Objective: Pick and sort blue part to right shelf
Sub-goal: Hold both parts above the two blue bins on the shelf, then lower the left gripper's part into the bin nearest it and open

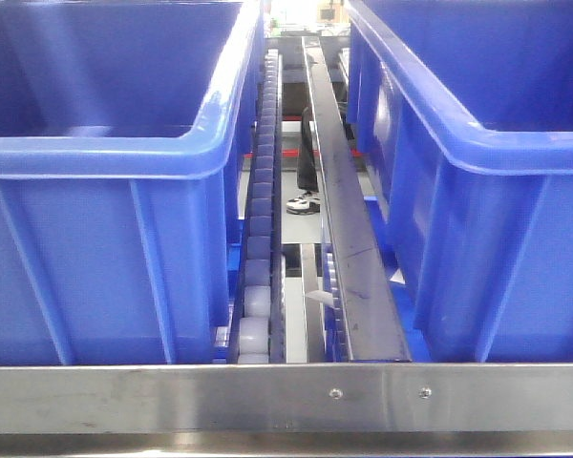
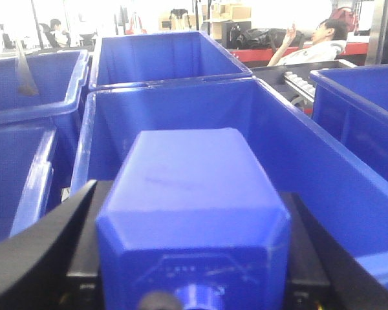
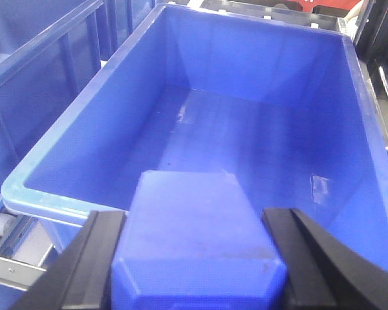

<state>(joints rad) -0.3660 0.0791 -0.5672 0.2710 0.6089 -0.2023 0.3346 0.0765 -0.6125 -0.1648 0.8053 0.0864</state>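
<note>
Two held: left gripper (image 2: 191,242) clamps left part (image 2: 193,187), right gripper (image 3: 195,261) clamps right part (image 3: 193,223); centre it over bin (image 3: 90,123), lower before opening to limit bounce

Blue bin (image 3: 246,129) open-topped, apparently free inside; narrow roller lane (image 1: 258,239) between bins.

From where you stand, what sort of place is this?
Most likely a factory or warehouse sorting station: large deep blue plastic bins sit on a stainless-steel flow rack with blue roller-wheel lanes. Beyond them, the left wrist view shows cardboard boxes and a seated person.
</note>
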